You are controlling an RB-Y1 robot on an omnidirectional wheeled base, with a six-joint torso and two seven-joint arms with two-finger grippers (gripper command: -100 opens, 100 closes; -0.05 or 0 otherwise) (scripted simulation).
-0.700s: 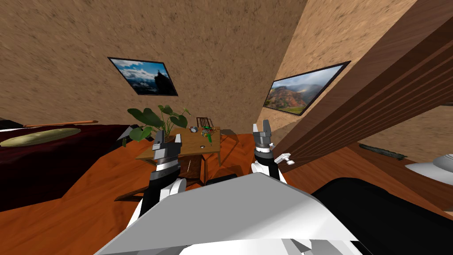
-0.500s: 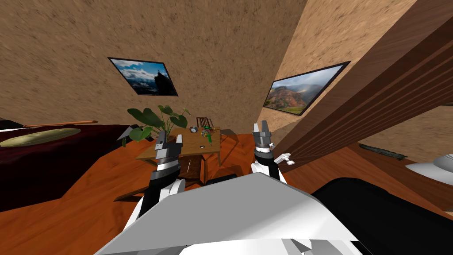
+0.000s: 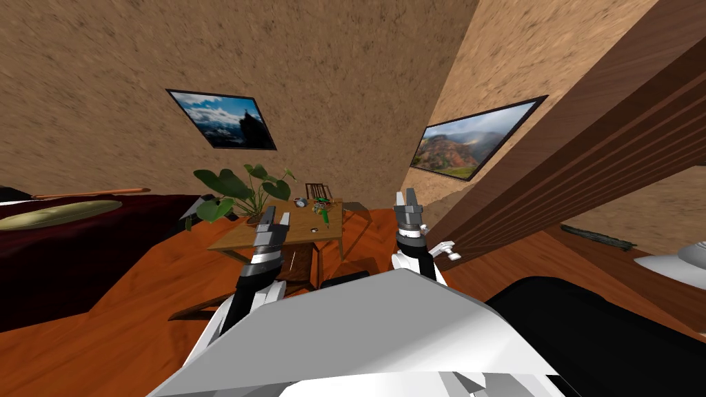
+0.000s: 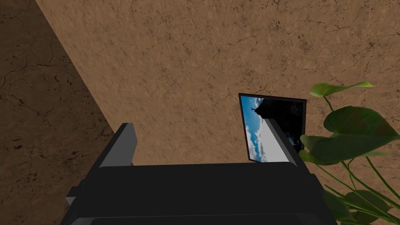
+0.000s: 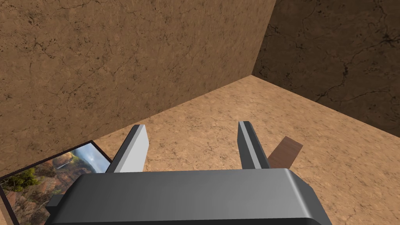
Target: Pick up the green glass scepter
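The green scepter point(image 3: 324, 214) lies small on the far right part of a wooden table point(image 3: 248, 236) ahead of me, among a few small items. My left gripper point(image 3: 274, 215) is raised over the table's near left side, short of the scepter, fingers open and empty. Its wrist view shows the open left gripper point(image 4: 205, 142) pointing up at the wall beside plant leaves point(image 4: 353, 134). My right gripper point(image 3: 409, 198) is held up to the right of the table, open and empty, and the right gripper point(image 5: 193, 146) faces a wall corner.
A leafy potted plant point(image 3: 238, 189) stands at the table's far left. A small clock point(image 3: 300, 202) and a slatted brown rack point(image 3: 318, 190) sit at the table's back. A dark red bed point(image 3: 69, 241) lies to the left; a tall wooden unit point(image 3: 586, 151) rises on the right.
My left arm has swung right and forward, its gripper now over the table's near edge. The view has shifted slightly. The right arm has barely moved.
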